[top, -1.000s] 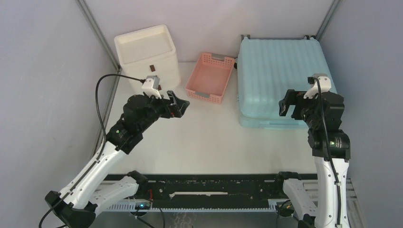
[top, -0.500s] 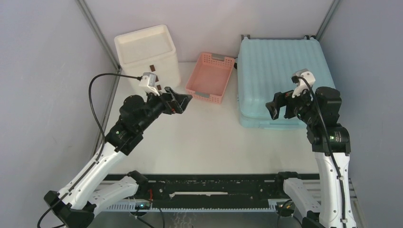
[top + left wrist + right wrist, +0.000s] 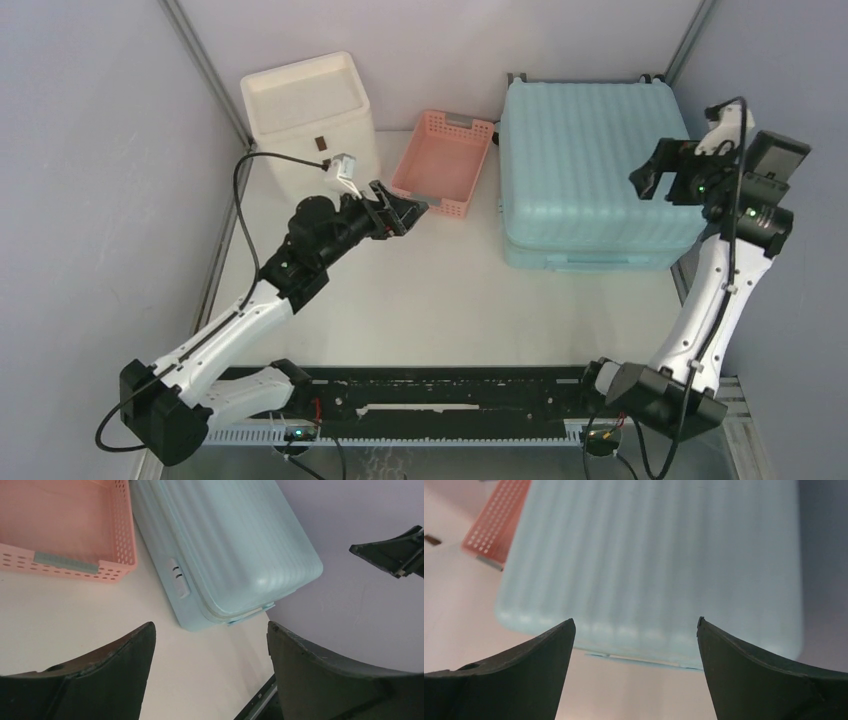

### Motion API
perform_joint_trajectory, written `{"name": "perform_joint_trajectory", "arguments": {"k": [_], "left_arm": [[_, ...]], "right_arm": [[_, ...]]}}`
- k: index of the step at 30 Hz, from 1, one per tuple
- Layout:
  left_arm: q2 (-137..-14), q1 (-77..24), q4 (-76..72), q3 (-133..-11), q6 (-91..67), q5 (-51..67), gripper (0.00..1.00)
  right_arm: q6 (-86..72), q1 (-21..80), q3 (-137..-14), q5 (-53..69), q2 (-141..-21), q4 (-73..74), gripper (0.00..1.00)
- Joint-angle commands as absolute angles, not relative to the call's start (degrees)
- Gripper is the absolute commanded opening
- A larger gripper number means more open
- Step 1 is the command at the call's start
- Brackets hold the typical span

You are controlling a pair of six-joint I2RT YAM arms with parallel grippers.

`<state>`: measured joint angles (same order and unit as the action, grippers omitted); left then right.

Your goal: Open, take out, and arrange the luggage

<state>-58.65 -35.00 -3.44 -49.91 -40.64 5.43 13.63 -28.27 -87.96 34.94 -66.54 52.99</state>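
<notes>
Plainly, the closed luggage (image 3: 585,170) lies upper right, long axis running up-frame; spread right pincer (image 3: 655,180) hovers over it, spread left pincer (image 3: 405,212) farther left.

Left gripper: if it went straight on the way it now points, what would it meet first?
Probably the large pale blue ribbed hard-shell suitcase, at its side by the lock, centred ahead of the left gripper. The pink perforated plastic basket lies just beside that line; depth is unclear.

The luggage (image 3: 585,150) is ribbed pale blue, the basket (image 3: 117,567) pink (hole-dotted), the box (image 3: 290,150) white.
</notes>
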Motion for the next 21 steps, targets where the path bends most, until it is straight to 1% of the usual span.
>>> {"name": "perform_joint_trajectory", "arguments": {"k": [1,4,8,14,21], "left_arm": [[-60.9,-35.5,-11.0,-48.9,-43.3,8.3,0.84],[-64.0,-35.5,-12.5,-49.1,-43.7,9.0,0.77],[-68.3,-35.5,-12.9,-50.7,-43.5,10.1,0.7],[-75.6,-35.9,-15.3,-54.2,-45.4,14.2,0.69],[-81.9,-36.5,-15.1,-57.5,-43.9,13.7,0.69]], "right_arm": [[13.6,-34.8,-93.7,38.0,-71.2,54.2,1.0],[13.0,-38.8,-94.1,37.8,-74.6,53.5,1.0],[12.9,-41.0,-93.3,36.0,-77.8,51.5,0.99],[11.3,-42.7,-92.2,34.5,-81.6,46.0,0.99],[10.3,-42.9,-92.3,35.2,-87.0,42.7,0.98]]}}
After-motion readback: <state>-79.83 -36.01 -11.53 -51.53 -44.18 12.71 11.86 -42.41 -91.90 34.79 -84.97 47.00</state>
